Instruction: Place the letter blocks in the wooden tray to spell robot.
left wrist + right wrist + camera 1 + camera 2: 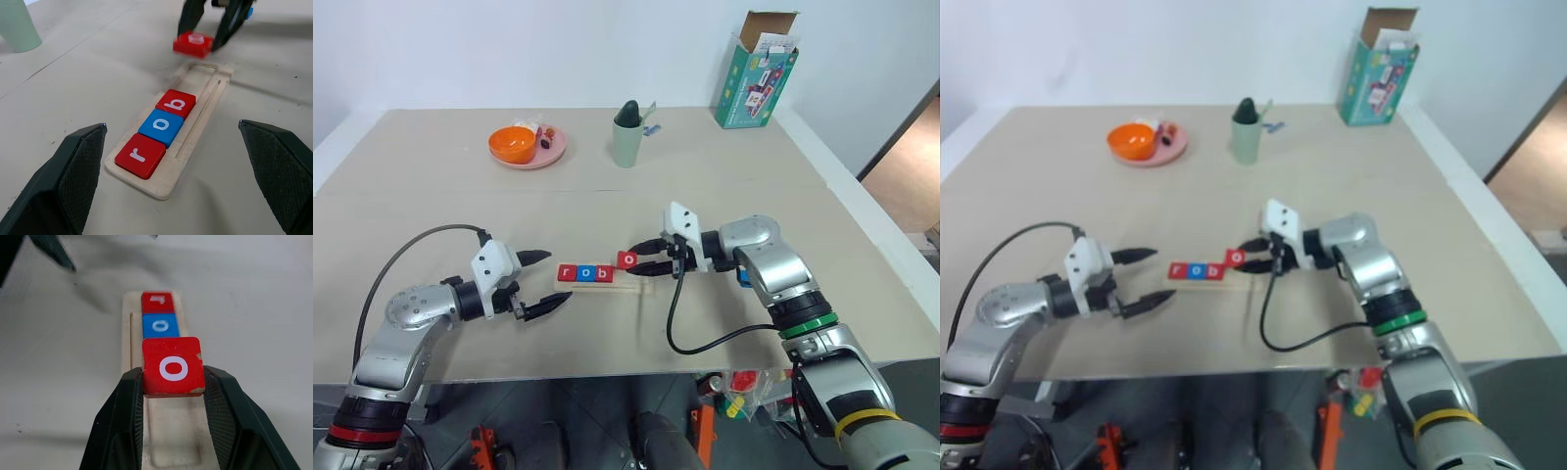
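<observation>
1. Between the fingers of the right gripper: pinching a red "o" block by its two side edges, held flat, letter up, above the empty end of the wooden tray.
2. In the tray groove already: red "r", blue "o" and red "b", touching in a row; fourth and fifth places bare.
3. Risk, judged: held block hanging just over the "b", so coming down too near could ride up on that tile's edge and sit tilted rather than drop into the groove.
4. Risk, judged: coming down off the groove line could catch the tray's raised lip, or shove the light tray along the surface and upset the three seated tiles.
5. Risk, judged: narrow grip on the edges only; a skewed release could let the tile turn, leaving the "o" crooked or a gap beside the "b".
6. Farther out, the left gripper: spread wide, holding nothing, just off the tray's "r" end and apart from it; a drift inward could knock the tray.
7. Hard to make out: the "b" hidden behind the held tile in the right wrist view; a scrap of blue behind the right arm, possibly the last block, letter unreadable; contents of the orange bowl on the pink plate, of the green cup and of the box unclear.
</observation>
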Available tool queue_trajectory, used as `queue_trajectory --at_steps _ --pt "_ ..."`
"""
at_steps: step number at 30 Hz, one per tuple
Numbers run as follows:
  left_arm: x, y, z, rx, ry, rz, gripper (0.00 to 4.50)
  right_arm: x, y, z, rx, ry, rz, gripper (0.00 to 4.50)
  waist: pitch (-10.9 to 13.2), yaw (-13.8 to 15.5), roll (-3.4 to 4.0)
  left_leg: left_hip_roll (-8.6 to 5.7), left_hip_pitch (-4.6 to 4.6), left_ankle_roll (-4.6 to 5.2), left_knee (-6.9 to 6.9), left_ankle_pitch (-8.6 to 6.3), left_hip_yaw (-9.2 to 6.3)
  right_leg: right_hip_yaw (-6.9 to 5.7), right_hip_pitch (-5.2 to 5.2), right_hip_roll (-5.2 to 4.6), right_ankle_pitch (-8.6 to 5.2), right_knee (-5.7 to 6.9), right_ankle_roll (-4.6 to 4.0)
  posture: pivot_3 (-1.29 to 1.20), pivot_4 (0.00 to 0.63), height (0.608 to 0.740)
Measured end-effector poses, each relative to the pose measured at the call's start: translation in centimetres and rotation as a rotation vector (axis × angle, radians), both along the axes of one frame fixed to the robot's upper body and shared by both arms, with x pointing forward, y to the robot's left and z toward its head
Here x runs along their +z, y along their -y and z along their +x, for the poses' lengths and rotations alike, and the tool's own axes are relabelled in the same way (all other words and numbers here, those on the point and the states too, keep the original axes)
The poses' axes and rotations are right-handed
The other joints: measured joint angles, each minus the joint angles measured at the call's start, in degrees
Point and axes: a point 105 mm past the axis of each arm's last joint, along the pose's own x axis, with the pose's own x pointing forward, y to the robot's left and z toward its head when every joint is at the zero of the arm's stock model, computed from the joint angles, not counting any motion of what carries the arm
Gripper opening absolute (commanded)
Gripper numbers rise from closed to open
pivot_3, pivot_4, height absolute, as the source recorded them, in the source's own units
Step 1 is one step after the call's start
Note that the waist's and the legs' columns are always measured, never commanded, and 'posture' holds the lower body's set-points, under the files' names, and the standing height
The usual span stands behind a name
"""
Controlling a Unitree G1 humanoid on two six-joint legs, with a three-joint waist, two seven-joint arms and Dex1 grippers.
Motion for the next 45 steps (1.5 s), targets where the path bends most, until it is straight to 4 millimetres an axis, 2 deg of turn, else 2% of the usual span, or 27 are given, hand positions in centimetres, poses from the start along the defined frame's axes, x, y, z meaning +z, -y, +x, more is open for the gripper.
queue_trajectory --at_steps 10,30,45 --pt "0.0 0.2 0.1 0.008 -0.007 -0.016 4.5 -2.4 0.1 0.4 -0.027 -0.01 -0.086 1.18 0.0 0.0 0.0 0.01 0.02 0.0 0.0 0.0 0.0 0.0 -0.02 0.02 0.01 0.01 -0.01 0.0 0.15 0.74" --pt "-0.2 0.9 -0.1 -0.011 -0.01 -0.01 4.5 -2.4 -1.1 0.9 -0.022 -0.018 -0.08 1.18 0.0 0.0 0.0 0.02 0.03 0.0 0.0 0.0 0.0 0.0 -0.01 0.03 0.01 0.01 -0.02 0.0 0.15 0.74" --pt "-0.3 0.9 -0.1 -0.008 -0.009 -0.001 4.5 -2.4 -1.2 1.2 -0.018 -0.009 -0.084 1.18 0.0 -0.1 0.0 0.03 0.05 0.0 0.0 0.0 0.0 0.0 0.0 0.03 0.02 0.01 -0.03 0.0 0.15 0.74"
